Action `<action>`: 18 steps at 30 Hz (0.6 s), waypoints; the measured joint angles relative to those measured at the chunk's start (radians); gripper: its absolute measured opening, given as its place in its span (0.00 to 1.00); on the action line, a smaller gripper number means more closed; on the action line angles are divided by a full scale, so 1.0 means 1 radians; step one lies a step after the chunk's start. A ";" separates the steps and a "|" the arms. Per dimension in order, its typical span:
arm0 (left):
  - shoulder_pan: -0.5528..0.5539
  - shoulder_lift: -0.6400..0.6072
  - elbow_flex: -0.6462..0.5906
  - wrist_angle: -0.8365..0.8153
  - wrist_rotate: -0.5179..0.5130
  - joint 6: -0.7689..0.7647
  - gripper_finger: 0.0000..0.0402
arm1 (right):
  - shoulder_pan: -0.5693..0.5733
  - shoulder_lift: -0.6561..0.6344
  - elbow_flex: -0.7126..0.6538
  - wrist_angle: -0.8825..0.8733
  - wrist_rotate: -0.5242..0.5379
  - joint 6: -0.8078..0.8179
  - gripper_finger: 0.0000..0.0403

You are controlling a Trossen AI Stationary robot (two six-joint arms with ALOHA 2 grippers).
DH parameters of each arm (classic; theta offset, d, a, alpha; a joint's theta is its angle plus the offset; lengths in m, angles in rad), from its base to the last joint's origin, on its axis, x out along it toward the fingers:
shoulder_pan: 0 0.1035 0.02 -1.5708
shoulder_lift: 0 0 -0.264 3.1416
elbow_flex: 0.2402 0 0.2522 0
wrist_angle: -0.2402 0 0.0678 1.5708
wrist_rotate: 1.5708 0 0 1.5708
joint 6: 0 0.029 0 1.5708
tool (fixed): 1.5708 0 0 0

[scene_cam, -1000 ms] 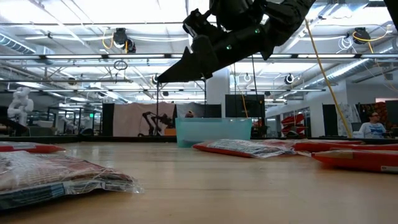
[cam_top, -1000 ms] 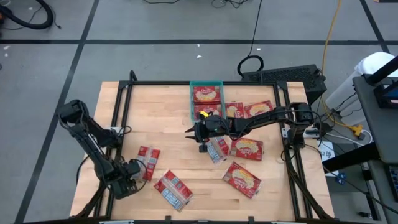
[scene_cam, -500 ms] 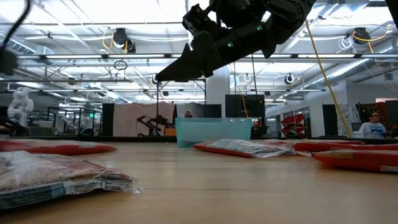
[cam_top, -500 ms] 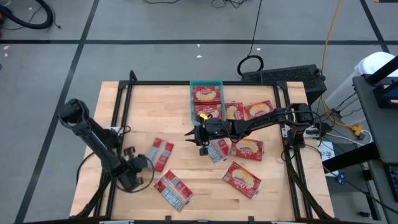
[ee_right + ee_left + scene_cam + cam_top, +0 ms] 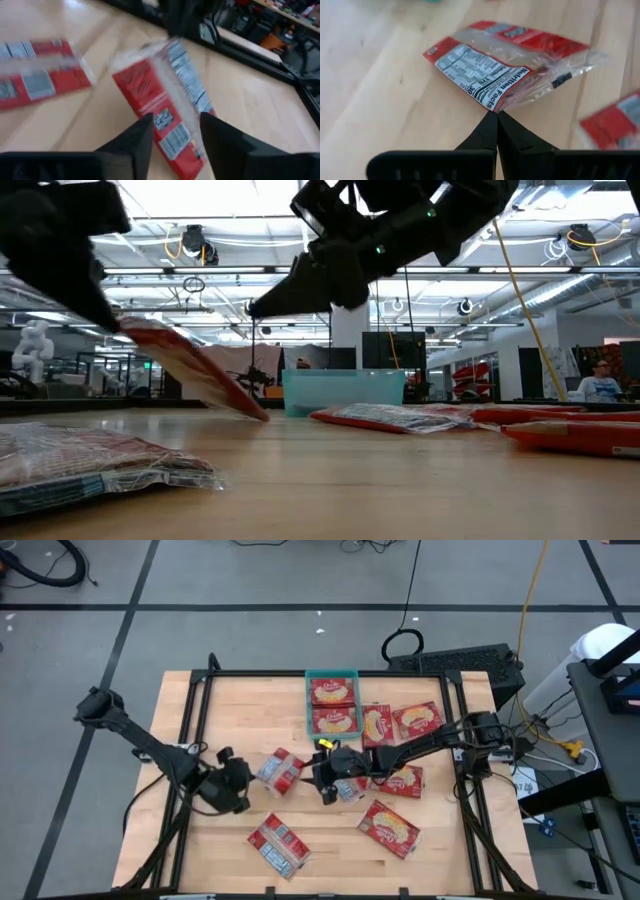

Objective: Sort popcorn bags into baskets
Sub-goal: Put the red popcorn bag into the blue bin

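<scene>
Near the middle of the wooden table (image 5: 200, 710) we see the left gripper (image 5: 496, 116) pinched tight on the edge of a popcorn bag (image 5: 280, 769), its nutrition label facing up in the left wrist view; in the low view this bag hangs tilted, one end raised and the other end down at the tabletop. Just beside it, the right gripper (image 5: 325, 772) hangs over the table with its fingers (image 5: 134, 142) parted and nothing between them, above a second bag (image 5: 165, 125). The teal basket (image 5: 309, 702) sits at the far edge of the table with two bags (image 5: 333, 705) inside. Several other bags (image 5: 395, 723) lie to the right of the basket, one more bag (image 5: 277, 844) lies near the front edge, and another (image 5: 389, 827) lies at the front right.
</scene>
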 joint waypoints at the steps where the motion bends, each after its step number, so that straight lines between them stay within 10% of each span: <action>1: 0.021 -0.003 0.000 0.022 0.000 0.031 0.00 | 0.009 0.008 0.000 -0.003 0.017 -0.011 0.43; 10: 0.208 -0.006 0.000 0.213 0.037 0.205 0.00 | 0.071 0.134 0.000 0.145 0.234 -0.057 0.62; 18: 0.319 -0.007 0.002 0.373 0.121 0.302 0.00 | 0.084 0.245 0.000 0.411 0.446 -0.092 0.58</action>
